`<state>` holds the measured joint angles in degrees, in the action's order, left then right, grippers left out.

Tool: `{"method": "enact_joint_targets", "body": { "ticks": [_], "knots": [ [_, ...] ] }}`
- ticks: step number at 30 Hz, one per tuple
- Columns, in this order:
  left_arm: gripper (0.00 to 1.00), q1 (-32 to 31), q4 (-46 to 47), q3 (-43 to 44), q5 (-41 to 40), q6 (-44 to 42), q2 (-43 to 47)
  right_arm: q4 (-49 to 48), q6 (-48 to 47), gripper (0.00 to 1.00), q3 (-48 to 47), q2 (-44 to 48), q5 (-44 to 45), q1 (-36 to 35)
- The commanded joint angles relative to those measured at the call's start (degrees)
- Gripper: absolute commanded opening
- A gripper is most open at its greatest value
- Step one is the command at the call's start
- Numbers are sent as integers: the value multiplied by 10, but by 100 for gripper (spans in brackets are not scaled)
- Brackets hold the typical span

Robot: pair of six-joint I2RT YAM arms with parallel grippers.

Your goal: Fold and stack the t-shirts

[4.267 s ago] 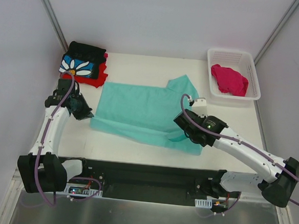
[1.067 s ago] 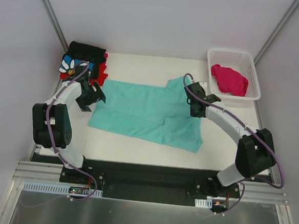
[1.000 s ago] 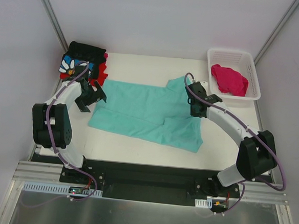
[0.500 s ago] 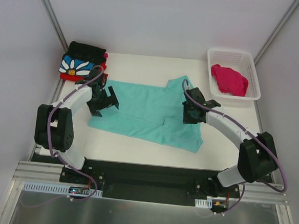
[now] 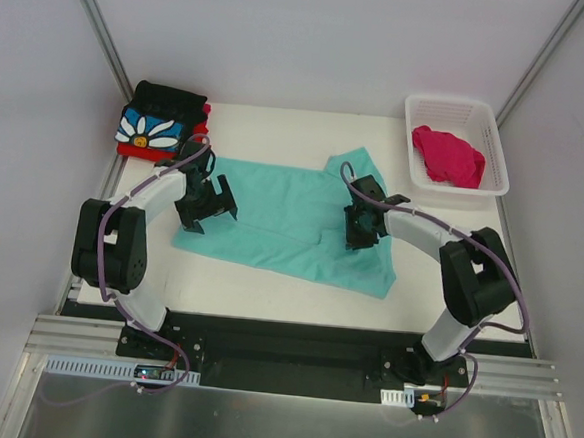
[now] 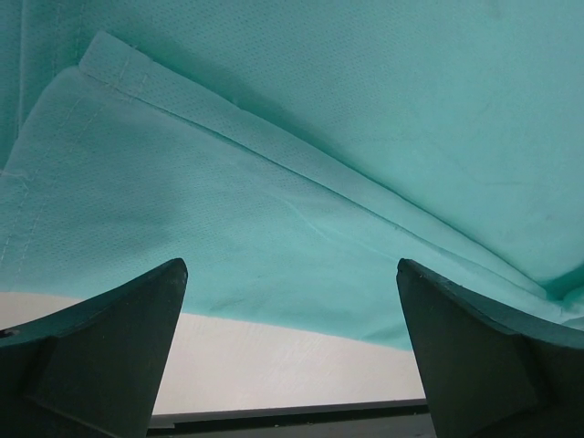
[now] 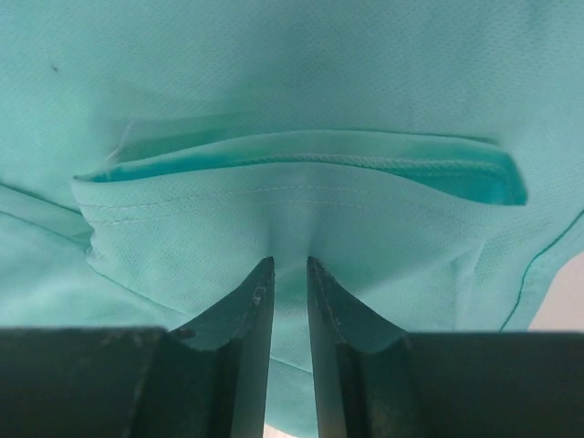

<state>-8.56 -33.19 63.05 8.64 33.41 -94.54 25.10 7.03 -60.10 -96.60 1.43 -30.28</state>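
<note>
Now the left claw [image 6: 292, 274] spread over the shirt [image 5: 273, 210]; right claw [image 7: 290, 265] barely parted, should pinch hem [image 7: 301, 162] ahead squarely.

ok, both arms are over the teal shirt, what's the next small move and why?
Probably lower the right gripper onto the sleeve hem ahead of it and close. The left jaws stand wide open, empty, right over the hem by the table; the right gripper is poised at a fold, jaws barely apart.

Robotics lab test cell: white bench [image 5: 267, 292] enclosed by plain white panels [image 5: 314, 40]; left arm [image 5: 110, 246], right arm [image 5: 474, 272] bolted beside aluminium frame rail [image 5: 291, 382].
</note>
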Motion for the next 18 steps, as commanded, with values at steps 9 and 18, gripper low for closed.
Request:
{"method": "enact_joint_targets", "body": {
  "ticks": [9,18],
  "knots": [
    [99,0,1,-8,-23,-7,-6,-27,-16,23,-21,-40,-8,16],
    [99,0,1,-17,-26,-8,9,-10,-25,22,-94,-79,-9,17]
  ]
}}
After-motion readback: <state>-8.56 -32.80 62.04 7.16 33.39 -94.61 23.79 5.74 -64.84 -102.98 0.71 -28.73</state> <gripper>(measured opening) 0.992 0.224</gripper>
